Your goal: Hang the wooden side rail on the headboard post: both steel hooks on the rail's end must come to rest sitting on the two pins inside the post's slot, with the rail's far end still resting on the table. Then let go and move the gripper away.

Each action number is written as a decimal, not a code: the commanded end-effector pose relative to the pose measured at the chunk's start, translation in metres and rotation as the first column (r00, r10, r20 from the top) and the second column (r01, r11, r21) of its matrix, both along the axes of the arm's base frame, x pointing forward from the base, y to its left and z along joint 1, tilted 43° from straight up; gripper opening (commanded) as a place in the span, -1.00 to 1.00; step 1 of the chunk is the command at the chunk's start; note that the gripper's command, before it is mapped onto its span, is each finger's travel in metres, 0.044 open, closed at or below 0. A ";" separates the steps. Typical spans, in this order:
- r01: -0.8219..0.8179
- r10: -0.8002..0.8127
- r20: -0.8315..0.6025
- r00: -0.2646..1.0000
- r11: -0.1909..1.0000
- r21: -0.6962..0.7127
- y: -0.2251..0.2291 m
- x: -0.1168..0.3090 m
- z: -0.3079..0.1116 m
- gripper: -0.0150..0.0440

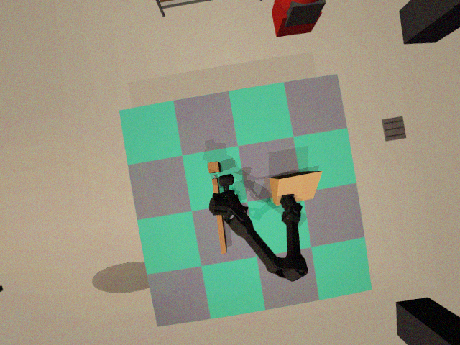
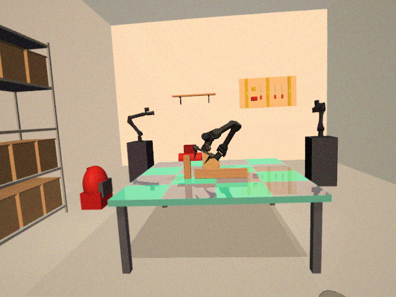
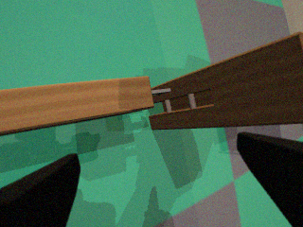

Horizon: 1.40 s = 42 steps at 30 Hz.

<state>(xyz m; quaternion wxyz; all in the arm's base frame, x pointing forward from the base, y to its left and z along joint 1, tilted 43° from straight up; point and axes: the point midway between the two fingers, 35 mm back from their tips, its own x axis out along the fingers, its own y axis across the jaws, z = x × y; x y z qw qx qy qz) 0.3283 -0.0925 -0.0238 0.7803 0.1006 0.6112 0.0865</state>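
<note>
The wooden side rail [image 1: 222, 236] [image 2: 220, 173] [image 3: 76, 101] lies flat along the table. A steel hook [image 3: 162, 91] sticks out of its end toward the post. The headboard post [image 1: 213, 167] [image 2: 187, 166] [image 3: 256, 85] stands upright just beyond that end, with a small gap between the wood of the two. Two pins [image 3: 168, 106] [image 3: 191, 100] show in its slot; the hook appears off to one side of them, and the second hook cannot be made out. My gripper [image 2: 200, 159] [image 3: 160, 151] is open and empty, above the rail near its hook end. One of its fingers shows beyond the arm in the top view.
The arm's wooden base block [image 1: 297, 187] [image 2: 211, 162] stands on the checkered table [image 1: 156, 134] [image 2: 220, 202], to the right of the rail in the overhead view. The arm reaches over from it.
</note>
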 end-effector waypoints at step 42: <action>-0.975 0.880 0.472 -0.056 0.054 -0.217 0.010 0.048 0.029 1.00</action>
